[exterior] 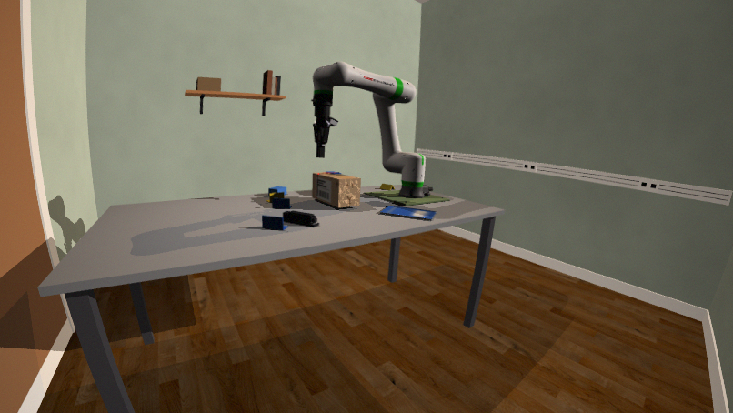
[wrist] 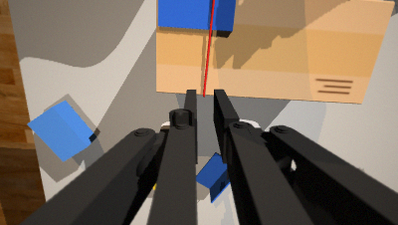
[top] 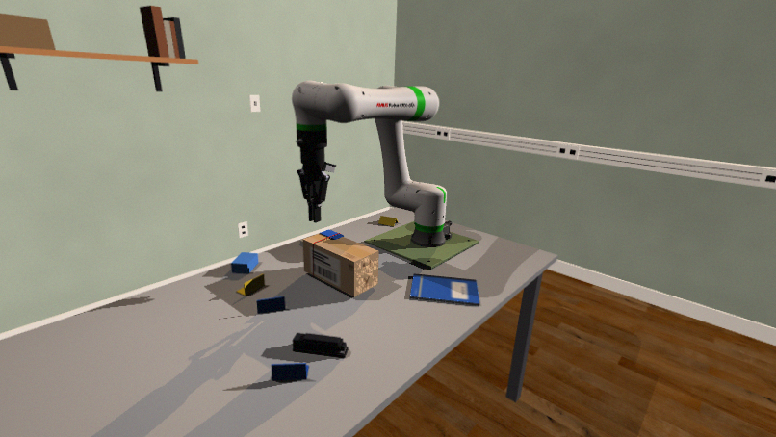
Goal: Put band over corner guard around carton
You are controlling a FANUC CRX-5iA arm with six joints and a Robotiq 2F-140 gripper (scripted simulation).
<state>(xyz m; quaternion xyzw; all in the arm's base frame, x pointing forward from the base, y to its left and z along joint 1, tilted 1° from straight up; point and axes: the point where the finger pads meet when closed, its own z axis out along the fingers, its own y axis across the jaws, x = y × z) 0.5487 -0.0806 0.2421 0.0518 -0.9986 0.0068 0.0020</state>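
Note:
The cardboard carton (top: 341,264) stands on the table in front of the arm's base; it also shows in the exterior view (exterior: 336,189) and the wrist view (wrist: 271,50). A blue corner guard (wrist: 196,15) (top: 331,234) sits on the top at one end of the carton. A thin red band (wrist: 208,50) runs over the guard and across the carton's top, slightly slanted. My gripper (top: 314,216) hangs well above that end of the carton, pointing down. Its fingers are nearly together, with nothing between them.
Blue blocks (top: 245,262) (top: 270,304) (top: 289,372), a yellow wedge (top: 251,284) and a black object (top: 320,345) lie left of and in front of the carton. A blue book (top: 444,289) lies to its right. Another yellow wedge (top: 387,219) lies by the green base mat (top: 422,244).

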